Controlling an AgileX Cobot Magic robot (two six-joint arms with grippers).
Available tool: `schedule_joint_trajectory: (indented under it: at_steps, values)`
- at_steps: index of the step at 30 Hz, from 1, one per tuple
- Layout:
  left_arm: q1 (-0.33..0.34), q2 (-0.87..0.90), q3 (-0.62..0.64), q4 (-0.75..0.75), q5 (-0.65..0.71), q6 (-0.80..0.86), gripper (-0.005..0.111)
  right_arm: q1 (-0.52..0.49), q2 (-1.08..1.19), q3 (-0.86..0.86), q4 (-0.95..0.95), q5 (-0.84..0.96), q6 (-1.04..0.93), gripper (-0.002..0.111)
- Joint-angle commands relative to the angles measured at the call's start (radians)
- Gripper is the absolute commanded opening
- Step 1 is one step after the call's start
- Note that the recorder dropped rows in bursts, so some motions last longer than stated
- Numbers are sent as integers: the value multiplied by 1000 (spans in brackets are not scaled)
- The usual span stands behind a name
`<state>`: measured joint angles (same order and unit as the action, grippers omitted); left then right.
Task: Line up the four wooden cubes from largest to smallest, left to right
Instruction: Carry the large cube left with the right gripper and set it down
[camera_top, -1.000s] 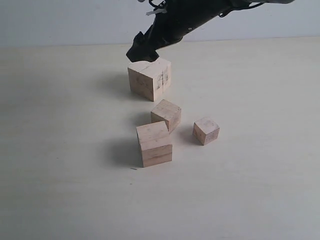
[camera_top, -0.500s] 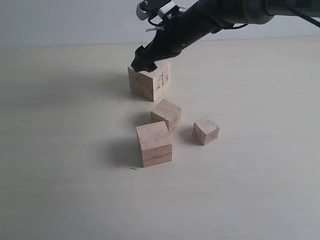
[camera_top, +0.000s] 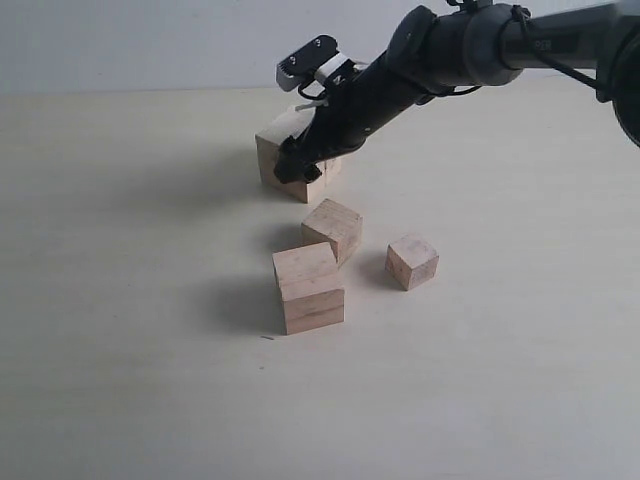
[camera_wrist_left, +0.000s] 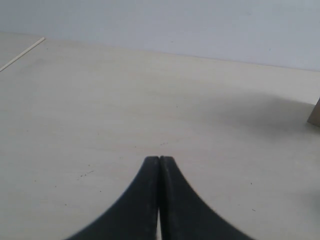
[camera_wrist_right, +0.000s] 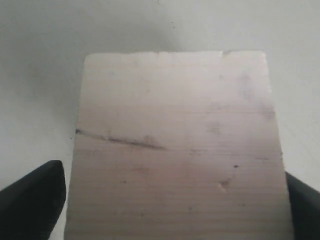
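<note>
The largest wooden cube (camera_top: 272, 145) stands at the back of the table, its top showing a dark crack line (camera_wrist_right: 120, 140) in the right wrist view. My right gripper (camera_top: 305, 160) is down over it, open, with a black finger (camera_wrist_right: 37, 192) on either side of the cube (camera_wrist_right: 175, 115); a thin gap shows beside one finger. In front lie the second-largest cube (camera_top: 310, 288), a mid-small cube (camera_top: 333, 228) touching its back corner, and the smallest cube (camera_top: 412, 261) to the right. My left gripper (camera_wrist_left: 159, 160) is shut and empty over bare table.
The pale table (camera_top: 120, 300) stretches wide on the left and in front of the cubes. A pale wall runs behind the table's far edge. A cube's corner (camera_wrist_left: 315, 114) peeks in at the left wrist view's edge.
My right arm has come down from above the largest cube, and its fingers now straddle the cube's sides. None of the cubes has moved.
</note>
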<state>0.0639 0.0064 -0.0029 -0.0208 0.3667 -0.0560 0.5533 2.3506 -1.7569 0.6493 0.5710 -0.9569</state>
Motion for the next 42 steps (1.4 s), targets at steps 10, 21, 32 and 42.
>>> schedule_joint_trajectory:
  at_steps: [10,21,32,42]
  values:
    - [-6,-6,3,2,-12,-4,0,0,-43,-7,-10,150,-2,0]
    - [-6,-6,3,2,-12,-4,0,156,-43,-7,150,204,-470,0]
    - [-6,-6,3,2,-12,-4,0,279,-43,-7,161,199,-560,0]
    - [-6,-6,3,2,-12,-4,0,299,4,-7,133,102,-516,0]
